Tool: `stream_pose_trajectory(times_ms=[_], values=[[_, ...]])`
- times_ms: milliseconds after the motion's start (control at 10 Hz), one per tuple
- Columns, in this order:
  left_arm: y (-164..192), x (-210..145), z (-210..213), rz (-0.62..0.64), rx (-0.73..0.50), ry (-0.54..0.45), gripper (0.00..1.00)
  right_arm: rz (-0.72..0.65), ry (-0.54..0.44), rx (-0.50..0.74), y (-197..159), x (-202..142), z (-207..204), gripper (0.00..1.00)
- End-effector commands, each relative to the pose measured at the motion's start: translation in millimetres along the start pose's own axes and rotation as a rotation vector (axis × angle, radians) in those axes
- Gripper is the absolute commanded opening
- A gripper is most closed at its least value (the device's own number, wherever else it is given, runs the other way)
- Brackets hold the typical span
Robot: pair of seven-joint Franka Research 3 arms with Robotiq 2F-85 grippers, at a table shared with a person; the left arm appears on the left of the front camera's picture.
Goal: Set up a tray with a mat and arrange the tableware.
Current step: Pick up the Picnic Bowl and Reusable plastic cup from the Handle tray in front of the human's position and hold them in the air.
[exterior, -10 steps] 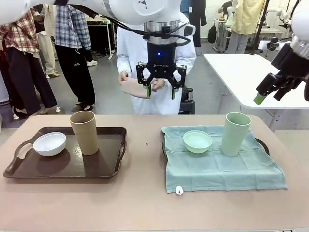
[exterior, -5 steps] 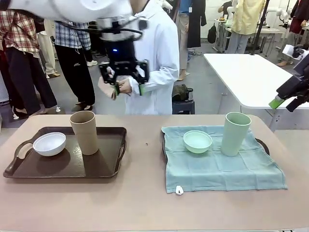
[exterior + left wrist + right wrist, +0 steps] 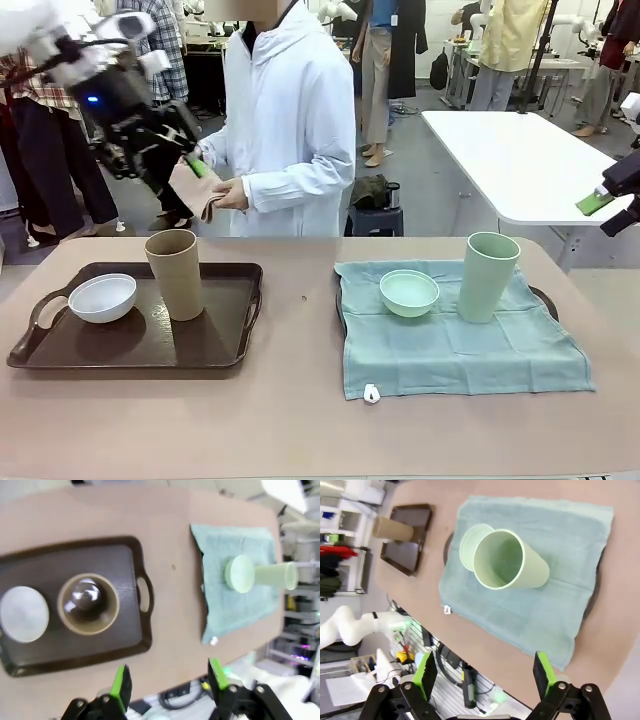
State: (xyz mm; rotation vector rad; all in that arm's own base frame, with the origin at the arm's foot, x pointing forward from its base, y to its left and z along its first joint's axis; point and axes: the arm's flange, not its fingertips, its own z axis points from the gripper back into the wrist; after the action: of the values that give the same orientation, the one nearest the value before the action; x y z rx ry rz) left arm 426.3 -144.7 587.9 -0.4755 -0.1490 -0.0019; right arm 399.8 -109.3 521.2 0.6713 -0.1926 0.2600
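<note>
Hovering high near a person's hand (image 3: 232, 194) that holds a tan cloth (image 3: 193, 190), the left tool (image 3: 168, 676) gapes wide and empty. On the desk (image 3: 300, 420), a dark tray (image 3: 230, 350) carries the white bowl (image 3: 102, 297) and tan tumbler (image 3: 175, 273). The mint bowl (image 3: 409, 292) and mint tumbler (image 3: 487, 276) stand on a teal mat (image 3: 450, 355). The right tool (image 3: 484, 672) hangs spread and empty.

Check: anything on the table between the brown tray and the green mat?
Bare tabletop between the brown tray and the green mat, apart from a tiny dark speck; the front view shows it.
</note>
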Motion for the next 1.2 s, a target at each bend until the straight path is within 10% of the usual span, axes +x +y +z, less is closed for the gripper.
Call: stream_pose_trajectory(times_ms=[0,400,1100], values=[[49.2,-14.6,9.9,0.030,-0.167,-0.026,0.81,-0.022,-0.023,0.099,-14.9,4.5,4.8,1.00],[136.5,-43.1,15.9,0.112,-0.371,-0.036,0.81,-0.083,-0.067,0.200,-53.8,-24.4,17.5,1.00],[131.6,-38.4,22.1,0.109,-0.316,-0.039,0.81,-0.077,-0.037,0.158,-47.6,-26.2,12.2,1.00]])
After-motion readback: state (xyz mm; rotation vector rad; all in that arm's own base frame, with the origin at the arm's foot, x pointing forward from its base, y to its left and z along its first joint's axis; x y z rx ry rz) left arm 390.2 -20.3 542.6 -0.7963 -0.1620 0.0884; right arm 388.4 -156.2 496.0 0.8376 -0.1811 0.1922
